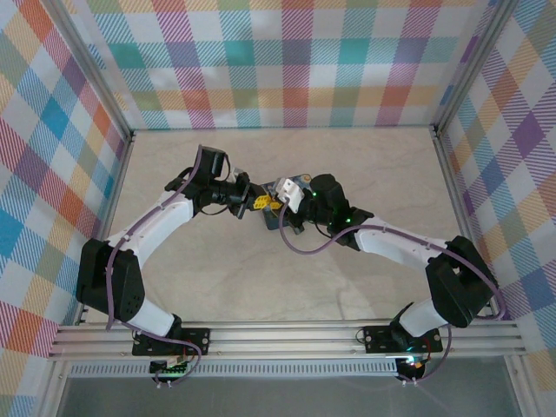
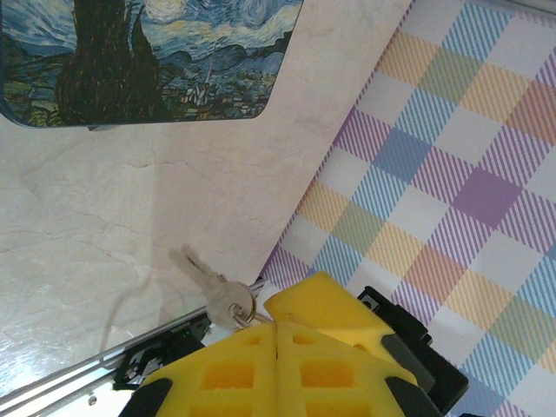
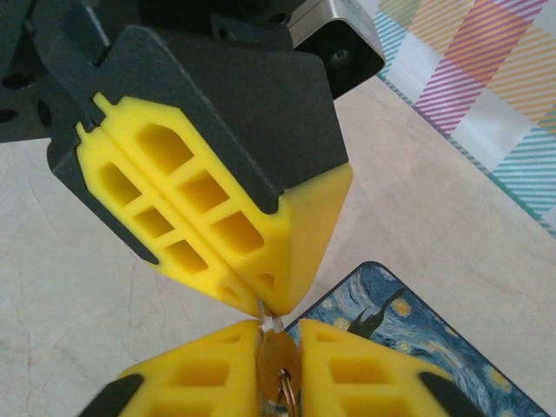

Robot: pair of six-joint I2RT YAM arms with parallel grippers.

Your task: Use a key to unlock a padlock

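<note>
A handover looks to be in hand: the left gripper (image 3: 261,306), clenched on the key (image 2: 201,276), meets the right gripper (image 3: 278,346) at its 3 o'clock, closing on the key's head. The next move calls for the right gripper to close, then the left to let go.

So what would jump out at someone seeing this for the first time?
Two arms meet mid-table, where the left gripper and right gripper bring their bright yellow fingertips nearly tip to tip, the right one pinching a small brassy metal piece. A silver key on a ring dangles beside them, and beneath lies a tin painted with a swirling blue night sky. Loud pastel plaid walls ring the pale table.
</note>
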